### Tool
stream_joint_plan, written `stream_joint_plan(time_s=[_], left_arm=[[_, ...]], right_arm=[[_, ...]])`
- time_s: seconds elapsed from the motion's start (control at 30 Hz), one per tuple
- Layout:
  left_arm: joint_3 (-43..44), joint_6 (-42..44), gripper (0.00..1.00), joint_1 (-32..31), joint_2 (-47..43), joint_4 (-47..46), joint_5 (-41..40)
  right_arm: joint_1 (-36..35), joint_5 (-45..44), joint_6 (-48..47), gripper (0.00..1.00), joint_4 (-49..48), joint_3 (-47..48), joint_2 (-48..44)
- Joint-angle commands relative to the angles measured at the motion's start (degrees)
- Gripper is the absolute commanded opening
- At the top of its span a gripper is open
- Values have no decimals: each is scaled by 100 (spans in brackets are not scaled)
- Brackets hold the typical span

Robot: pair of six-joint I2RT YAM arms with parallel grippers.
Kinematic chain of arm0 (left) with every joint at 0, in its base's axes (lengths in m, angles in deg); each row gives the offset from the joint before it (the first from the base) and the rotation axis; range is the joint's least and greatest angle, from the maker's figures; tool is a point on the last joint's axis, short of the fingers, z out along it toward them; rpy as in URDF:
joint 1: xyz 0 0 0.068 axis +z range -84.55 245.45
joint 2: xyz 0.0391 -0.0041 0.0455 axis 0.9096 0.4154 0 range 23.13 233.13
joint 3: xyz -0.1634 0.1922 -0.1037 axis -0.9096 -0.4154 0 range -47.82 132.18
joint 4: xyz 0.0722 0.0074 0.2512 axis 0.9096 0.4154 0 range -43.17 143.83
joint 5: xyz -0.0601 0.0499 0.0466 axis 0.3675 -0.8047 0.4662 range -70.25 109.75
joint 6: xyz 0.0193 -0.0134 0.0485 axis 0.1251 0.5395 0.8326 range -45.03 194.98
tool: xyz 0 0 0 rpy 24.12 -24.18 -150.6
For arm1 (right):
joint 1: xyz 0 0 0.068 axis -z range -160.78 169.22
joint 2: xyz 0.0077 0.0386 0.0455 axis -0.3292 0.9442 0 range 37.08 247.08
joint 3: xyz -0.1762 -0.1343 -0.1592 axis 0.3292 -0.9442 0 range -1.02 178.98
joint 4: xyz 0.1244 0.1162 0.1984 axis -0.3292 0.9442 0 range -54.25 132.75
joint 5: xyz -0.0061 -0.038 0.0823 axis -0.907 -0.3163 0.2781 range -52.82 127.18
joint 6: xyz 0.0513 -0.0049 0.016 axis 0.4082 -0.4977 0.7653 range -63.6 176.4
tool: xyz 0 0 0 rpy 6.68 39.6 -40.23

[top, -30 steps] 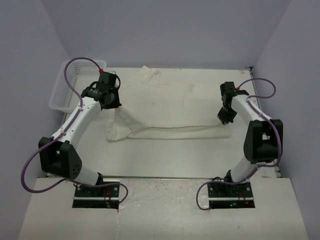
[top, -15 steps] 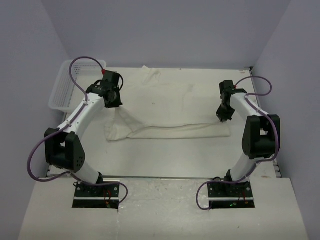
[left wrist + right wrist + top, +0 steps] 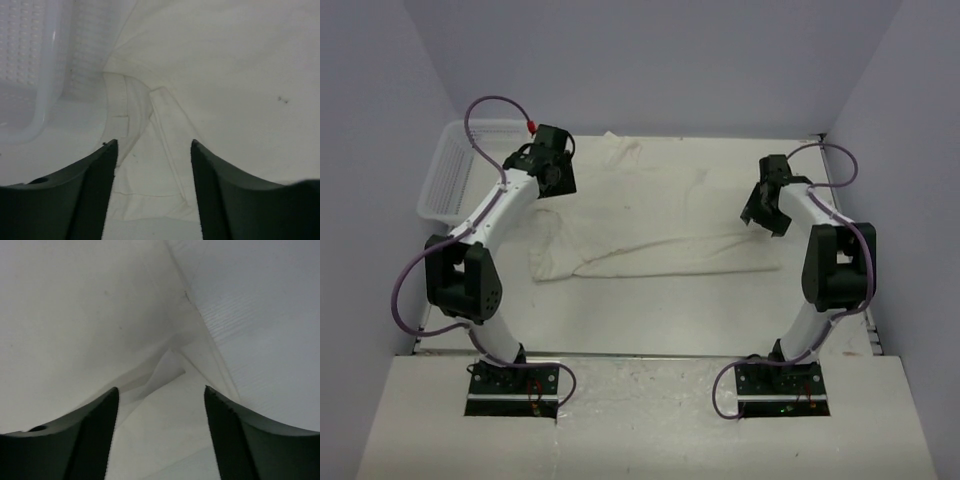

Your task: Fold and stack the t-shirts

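Note:
A white t-shirt (image 3: 660,215) lies spread across the table with its near part doubled over into a long band. My left gripper (image 3: 558,185) hovers over the shirt's left end, by the sleeve. In the left wrist view the left gripper (image 3: 154,150) is open, with a hemmed flap of the shirt (image 3: 165,115) lying loose below the gap. My right gripper (image 3: 761,213) hangs over the shirt's right end. In the right wrist view the right gripper (image 3: 160,390) is also open above a folded corner of cloth (image 3: 165,370), holding nothing.
A white mesh basket (image 3: 445,180) stands at the table's far left, close beside my left arm, and its wall (image 3: 30,65) fills the left wrist view's left side. A pale wall (image 3: 270,315) rises just right of the right gripper.
Both grippers were shut on the shirt's edge and have opened, letting it go. Both have moved toward the far side of the table, and the folded cloth has settled flat.

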Motion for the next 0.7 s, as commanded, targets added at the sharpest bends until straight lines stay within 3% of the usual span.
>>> stream_joint_plan(time_s=[0.0,0.03,0.13,0.23,0.27,0.3,0.33,0.37,0.5,0.53,0.57,0.6,0.67], left_arm=[[19,-238,66,-90,-957,-384,-930],[-157,-238,81,-108,-1170,-524,-1002],[-729,-238,97,-117,-1855,-728,-898],[-1195,-107,91,-117,-2139,-518,-573],[-1309,50,83,-117,-2156,-482,-398],[-1528,156,62,-117,-2156,-482,-153],[-1643,235,10,-117,-2148,-473,380],[-1766,323,0,-117,-2130,-516,681],[-2336,280,0,-117,-1937,-823,2735],[-2434,263,0,-117,-1911,-1007,2941],[-2522,219,6,-117,-1876,-1026,3074],[-2549,184,33,-117,-1806,-1044,3136],[-2654,122,42,-117,-1796,-1123,3172]], right_arm=[[-95,-243,-200,75,-403,-52,-806],[-103,-235,-243,78,-333,-52,-938],[-173,-121,-226,83,-17,-25,-1395],[-428,-42,-314,88,80,-183,-1782],[-533,-15,-332,88,72,-219,-1844],[-586,11,-332,88,37,-271,-1940],[-639,185,-401,86,-16,-306,-1967],[-753,213,-411,84,-51,-368,-1976],[-1017,169,-332,70,-104,-482,-2037],[-1044,187,-306,68,-139,-552,-2133],[-1087,257,-297,68,-192,-596,-2195],[-1114,284,-288,69,-209,-632,-2257],[-1149,301,-270,74,-192,-737,-2450]])
